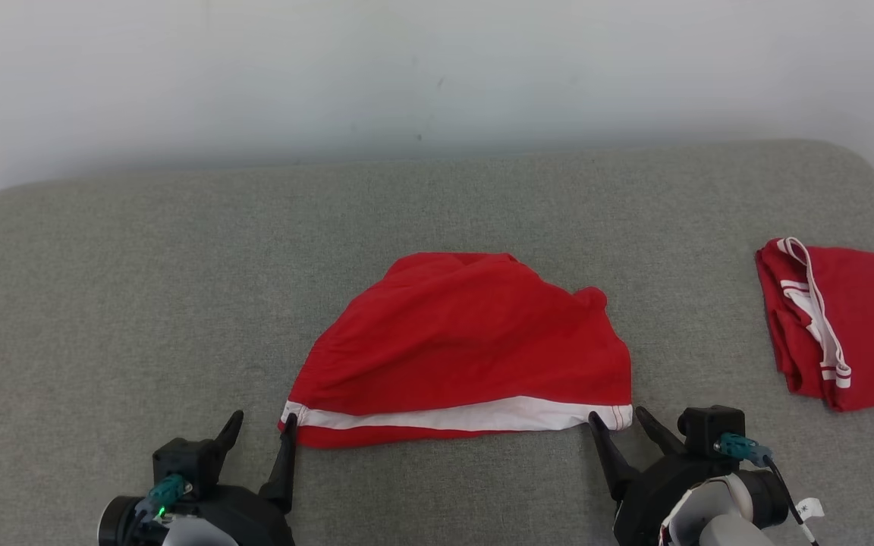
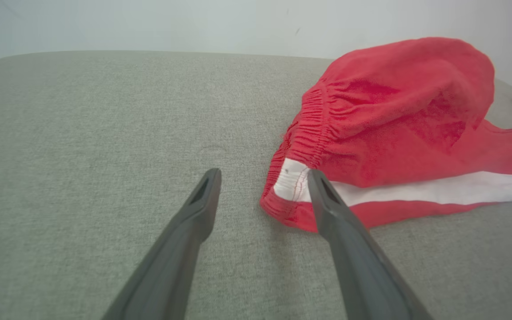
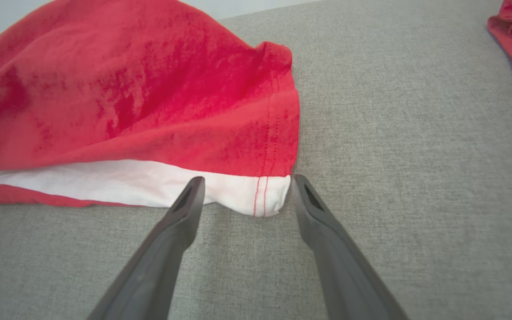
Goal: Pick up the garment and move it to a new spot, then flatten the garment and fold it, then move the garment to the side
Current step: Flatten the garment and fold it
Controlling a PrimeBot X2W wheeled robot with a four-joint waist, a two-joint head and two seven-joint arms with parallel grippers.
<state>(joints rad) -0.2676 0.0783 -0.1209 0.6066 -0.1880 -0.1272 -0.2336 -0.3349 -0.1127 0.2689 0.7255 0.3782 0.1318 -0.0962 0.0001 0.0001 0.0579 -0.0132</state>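
Left fingers (image 1: 284,462) are spread wide with nothing in them, one tip right at the near-left corner of the garment (image 1: 467,341). Right fingers (image 1: 605,451) are just as open and empty, tips either side of the near-right corner where the white stripe ends. The red garment is bunched up mid-way across the grey cushion (image 1: 103,303). A second red garment (image 1: 854,326) lies well off to the right.

Red garment (image 1: 467,345) on grey cushion (image 1: 141,303); left claw (image 1: 264,418), right claw (image 1: 617,413) spread at near corners.
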